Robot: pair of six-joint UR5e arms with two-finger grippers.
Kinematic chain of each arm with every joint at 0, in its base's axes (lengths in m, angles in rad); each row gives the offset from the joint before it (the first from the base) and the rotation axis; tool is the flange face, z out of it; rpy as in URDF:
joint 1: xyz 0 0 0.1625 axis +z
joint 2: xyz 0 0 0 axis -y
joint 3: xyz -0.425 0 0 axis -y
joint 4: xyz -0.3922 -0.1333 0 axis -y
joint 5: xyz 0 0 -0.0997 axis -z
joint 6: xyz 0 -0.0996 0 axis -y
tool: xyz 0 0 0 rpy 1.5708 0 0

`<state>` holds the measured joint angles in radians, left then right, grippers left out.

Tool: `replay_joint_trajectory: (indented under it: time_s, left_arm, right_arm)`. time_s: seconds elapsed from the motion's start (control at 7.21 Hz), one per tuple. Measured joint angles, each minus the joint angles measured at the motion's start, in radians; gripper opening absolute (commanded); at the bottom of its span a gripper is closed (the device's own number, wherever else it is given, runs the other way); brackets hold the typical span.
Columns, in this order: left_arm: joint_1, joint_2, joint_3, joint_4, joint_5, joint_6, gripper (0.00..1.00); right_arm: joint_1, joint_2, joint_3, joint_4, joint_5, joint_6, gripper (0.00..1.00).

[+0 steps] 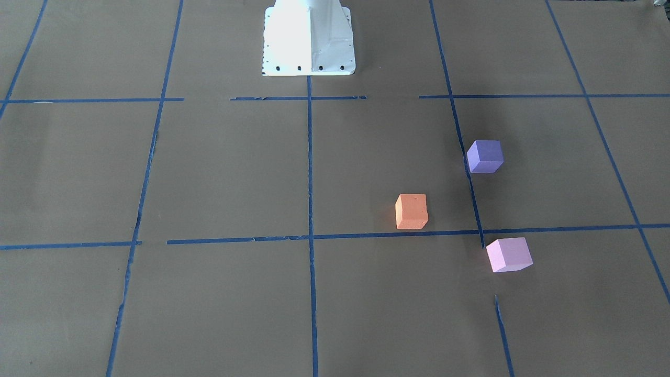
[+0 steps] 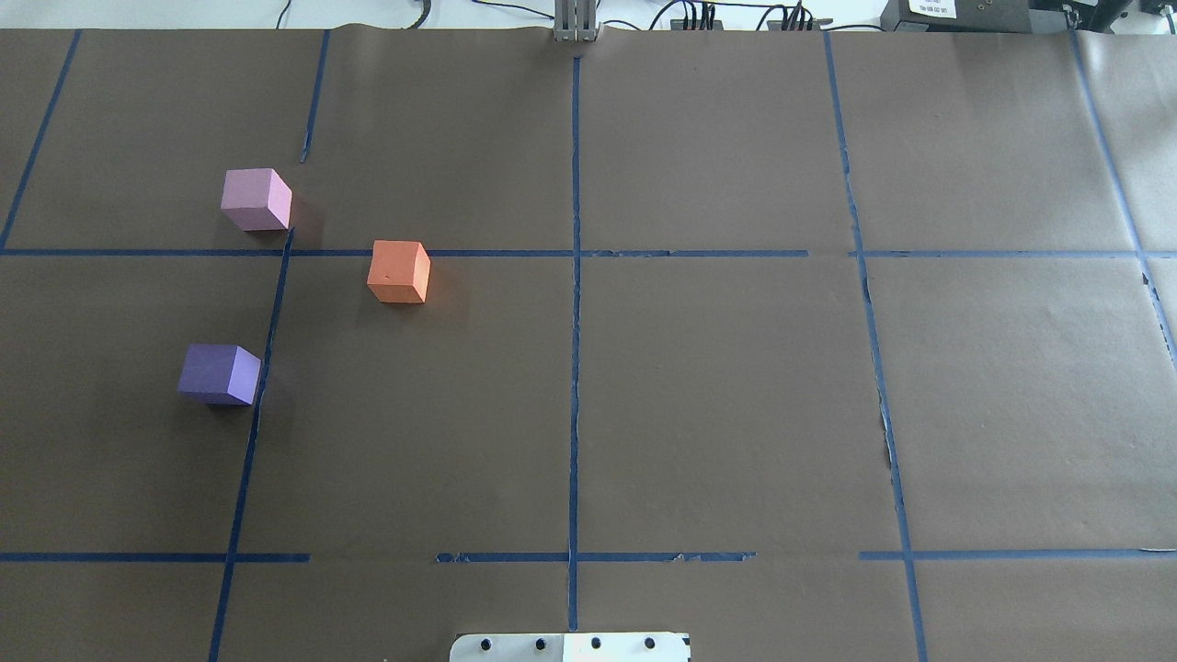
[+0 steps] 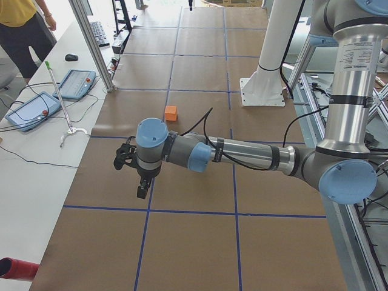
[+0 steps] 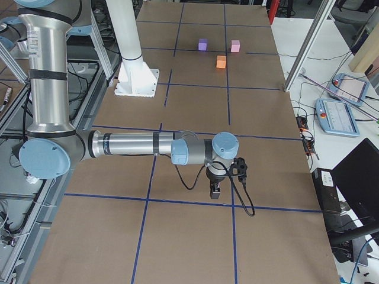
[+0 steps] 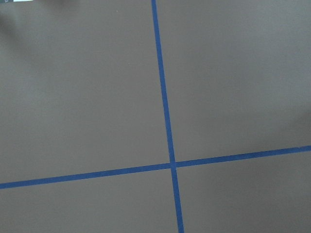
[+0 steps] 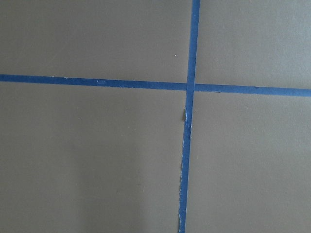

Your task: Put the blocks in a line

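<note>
Three cubes lie apart on the robot's left half of the table. The orange block point(image 2: 399, 271) point(image 1: 411, 211) is nearest the centre line. The pale pink block point(image 2: 256, 199) point(image 1: 509, 254) lies farther out, and the violet-purple block point(image 2: 219, 374) point(image 1: 485, 156) is nearer the robot. My left gripper point(image 3: 142, 189) shows only in the exterior left view, hanging over bare table short of the orange block point(image 3: 171, 113). My right gripper point(image 4: 215, 190) shows only in the exterior right view, far from the blocks. I cannot tell if either is open or shut. Both wrist views show only paper and tape.
Brown paper with a blue tape grid point(image 2: 576, 368) covers the table. The white robot base point(image 1: 309, 39) stands at the robot's edge. A side table with control pendants point(image 3: 36, 109) and an operator point(image 3: 24, 24) is beyond the far edge.
</note>
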<state>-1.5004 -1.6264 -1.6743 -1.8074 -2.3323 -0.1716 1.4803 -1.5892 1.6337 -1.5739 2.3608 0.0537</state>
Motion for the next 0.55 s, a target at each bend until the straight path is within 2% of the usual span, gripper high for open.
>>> replay_joint_trajectory:
  time_s: [0.28,0.55]
  left_arm:
    - [0.217,-0.08,-0.032,-0.064,0.059,-0.251,1.0]
    - [0.426,-0.27,-0.018,0.026,0.186,-0.412,1.0]
  right_arm:
    - [0.0,0.0,0.0,-0.001,0.0,0.0,1.0]
    - [0.0,0.0,0.0,0.0,0.0,0.0,1.0]
